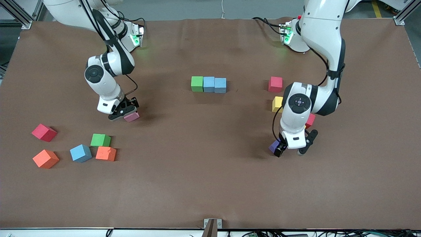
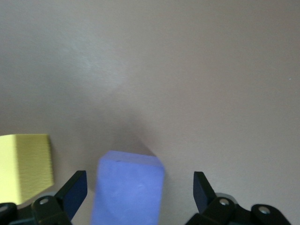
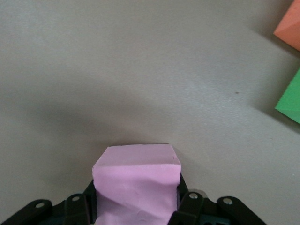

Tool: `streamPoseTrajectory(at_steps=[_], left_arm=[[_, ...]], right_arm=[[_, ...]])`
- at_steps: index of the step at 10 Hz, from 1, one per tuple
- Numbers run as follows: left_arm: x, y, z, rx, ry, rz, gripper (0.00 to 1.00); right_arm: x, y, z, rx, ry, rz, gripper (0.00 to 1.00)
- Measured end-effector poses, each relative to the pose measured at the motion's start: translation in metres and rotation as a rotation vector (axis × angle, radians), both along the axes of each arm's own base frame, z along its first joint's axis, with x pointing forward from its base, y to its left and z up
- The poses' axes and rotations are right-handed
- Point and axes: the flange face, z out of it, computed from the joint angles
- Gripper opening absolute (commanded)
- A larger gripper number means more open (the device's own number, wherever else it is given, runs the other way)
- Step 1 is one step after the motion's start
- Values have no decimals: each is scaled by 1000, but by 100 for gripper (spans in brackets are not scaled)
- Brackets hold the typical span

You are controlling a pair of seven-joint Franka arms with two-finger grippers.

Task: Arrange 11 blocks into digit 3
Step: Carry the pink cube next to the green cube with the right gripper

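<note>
With only the green-blue-blue row (image 1: 209, 84) laid, the right gripper (image 1: 126, 111) pinches the pink block (image 1: 132, 116) toward the right arm's end from that row for carrying over, while the left gripper (image 1: 292, 148), spread wide, straddles the purple block (image 1: 273, 146) toward the left arm's end, ready to clamp.

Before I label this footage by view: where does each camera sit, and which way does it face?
Front view: high across the table, facing both arms' bases; shows both arms, the left gripper and the right gripper.
Left wrist view: on the left wrist, looking down between open fingers at the purple block.
Right wrist view: on the right wrist, looking down at the pink block in its fingers.
Shared: each wrist's block also shows in the front view.
</note>
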Motion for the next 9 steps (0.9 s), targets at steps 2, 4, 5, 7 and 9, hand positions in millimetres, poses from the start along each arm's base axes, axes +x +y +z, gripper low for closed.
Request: streamPoseTrajectory(at_steps=[2,4,5,7,9], left_arm=[[2,-5,-14,13,12,-28,100],[2,-3,-21,13,37,-92,100],[3,0,-24,2,48,-106,100],[9,1,-13,-25,33,-102,100],[13,-1,28,-46,14,-109,100]], right_arm=[[6,-7,3,1,-5,-21,0],[19,6,18,6,7,-119,0],[30,34,37,19,-2,-197,0],[33,118,73,75,-52,-336,0],[18,192,94,133,-75,-432,0]])
